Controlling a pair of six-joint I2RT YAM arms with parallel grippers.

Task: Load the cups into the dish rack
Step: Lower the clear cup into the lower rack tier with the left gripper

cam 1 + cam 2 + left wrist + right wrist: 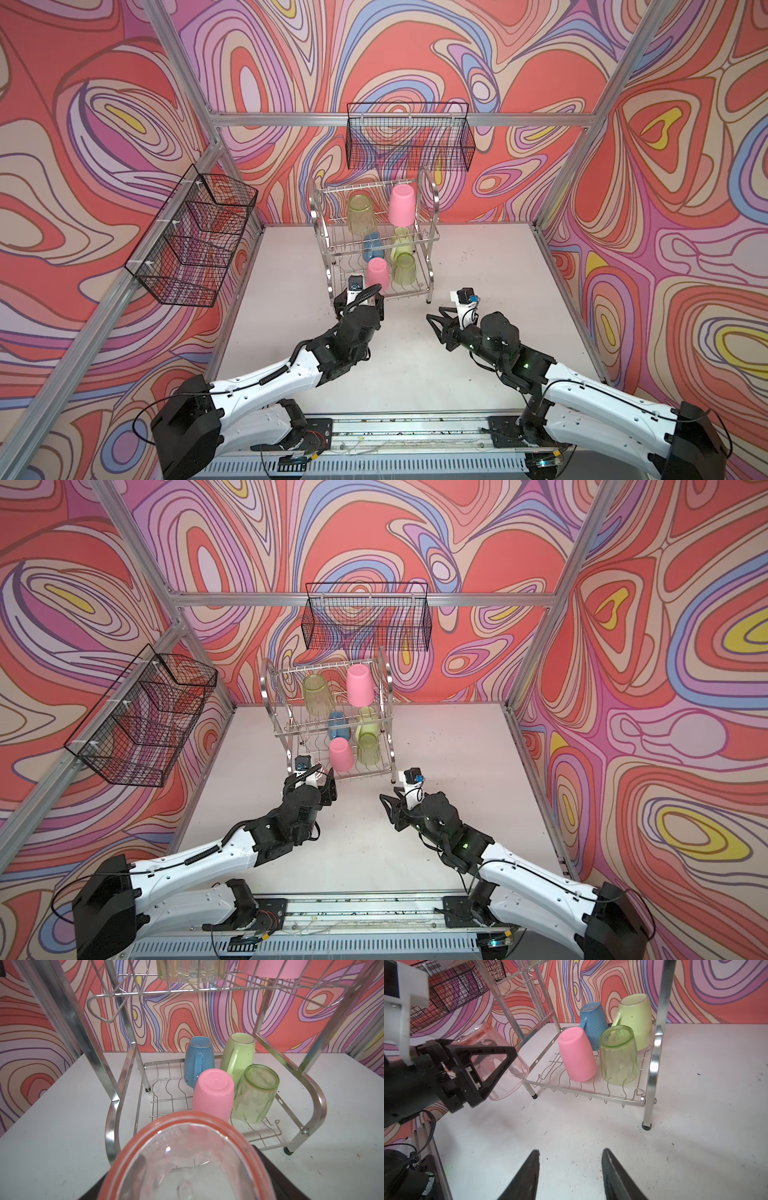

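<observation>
cup (187, 1157), clear pinkish, pinched in left gripper (359, 301) beside dish rack (656, 1043); right gripper (571, 1151) spread.

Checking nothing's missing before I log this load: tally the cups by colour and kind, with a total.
pink tumblers: 2
clear green cups: 2
clear pink cup: 1
green mug: 1
blue mug: 1
Total: 7
</observation>
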